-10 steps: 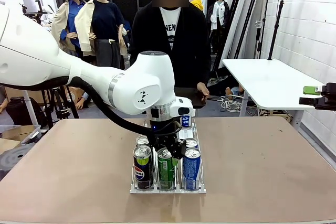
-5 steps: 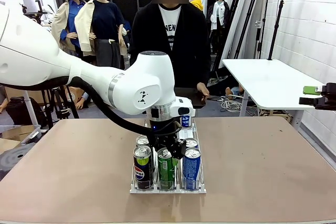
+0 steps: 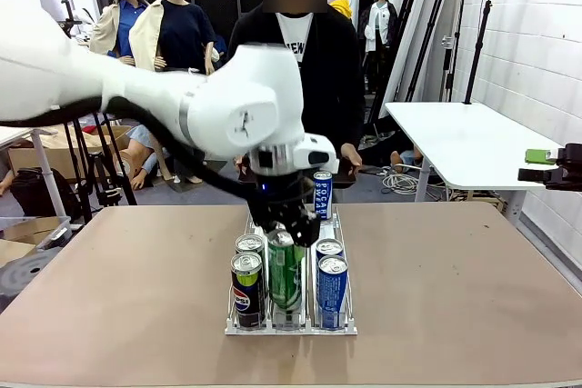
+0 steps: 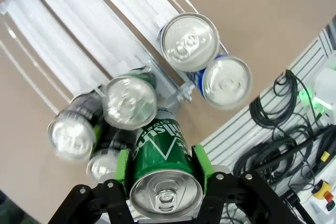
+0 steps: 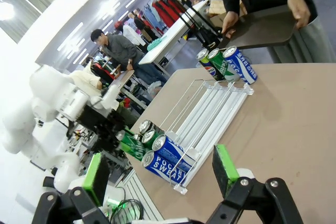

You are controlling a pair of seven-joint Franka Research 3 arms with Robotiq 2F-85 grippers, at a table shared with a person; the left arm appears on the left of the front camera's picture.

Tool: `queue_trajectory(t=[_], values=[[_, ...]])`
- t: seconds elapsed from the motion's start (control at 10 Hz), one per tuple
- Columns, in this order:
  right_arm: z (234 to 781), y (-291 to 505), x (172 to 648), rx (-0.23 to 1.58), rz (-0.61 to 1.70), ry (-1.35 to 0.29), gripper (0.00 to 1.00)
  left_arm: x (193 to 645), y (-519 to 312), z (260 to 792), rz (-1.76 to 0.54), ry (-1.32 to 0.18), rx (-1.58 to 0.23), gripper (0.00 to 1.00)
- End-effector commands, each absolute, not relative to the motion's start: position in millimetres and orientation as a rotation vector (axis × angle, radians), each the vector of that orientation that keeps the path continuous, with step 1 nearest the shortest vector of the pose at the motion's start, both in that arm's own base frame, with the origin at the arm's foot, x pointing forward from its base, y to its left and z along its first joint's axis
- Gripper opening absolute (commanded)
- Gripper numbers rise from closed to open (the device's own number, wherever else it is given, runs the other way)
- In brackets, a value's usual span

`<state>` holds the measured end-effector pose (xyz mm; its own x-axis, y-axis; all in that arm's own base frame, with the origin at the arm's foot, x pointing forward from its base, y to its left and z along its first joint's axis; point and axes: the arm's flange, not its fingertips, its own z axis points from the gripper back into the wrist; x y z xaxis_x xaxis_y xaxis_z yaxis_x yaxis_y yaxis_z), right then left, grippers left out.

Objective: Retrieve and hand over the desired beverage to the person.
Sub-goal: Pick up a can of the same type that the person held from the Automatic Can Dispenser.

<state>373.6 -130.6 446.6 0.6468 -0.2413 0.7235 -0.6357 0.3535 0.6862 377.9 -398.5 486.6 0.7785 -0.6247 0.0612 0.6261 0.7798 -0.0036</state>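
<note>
While the left hand [image 4: 165,167] pinches a green aluminium drink can [image 3: 284,272] by its upper wall, the can rides above its neighbours in the clear wire rack [image 3: 238,326] mid-tabletop [image 3: 455,297]. I'd guess it's smooth, thin-walled and probably full, so it wants a firm side grip without crushing. The right hand [image 5: 160,174] gapes empty beyond the tabletop's right edge.

Between the jaws of the black left gripper [image 4: 160,163], with bright green pads [image 4: 202,161], sits a green aluminium can [image 4: 157,142] with white markings and a silver lid. Just beyond the jaws stand blue cans with white lettering [image 3: 331,290] and a black can with a red-white-blue roundel [image 3: 245,293], in a clear plastic rack [image 4: 68,19] on a tan tabletop [image 3: 455,288].
</note>
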Motion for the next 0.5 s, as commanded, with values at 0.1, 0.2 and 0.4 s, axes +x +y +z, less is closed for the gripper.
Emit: queue_trajectory(t=[0.1, 0.2, 0.4], values=[[446.5, -130.4, 373.4, 1.227, 0.302, -0.881, 1.0, 380.1, -393.6, 545.3, -0.648, -0.043, -0.029, 0.0], [446.5, -130.4, 373.4, 1.227, 0.302, -0.881, 1.0, 380.8, -386.4, 569.7, -0.636, -0.039, -0.031, 0.0], [446.5, -130.4, 373.4, 1.227, 0.302, -0.881, 1.0, 368.3, -375.7, 604.5, -0.609, -0.071, -0.008, 0.0]])
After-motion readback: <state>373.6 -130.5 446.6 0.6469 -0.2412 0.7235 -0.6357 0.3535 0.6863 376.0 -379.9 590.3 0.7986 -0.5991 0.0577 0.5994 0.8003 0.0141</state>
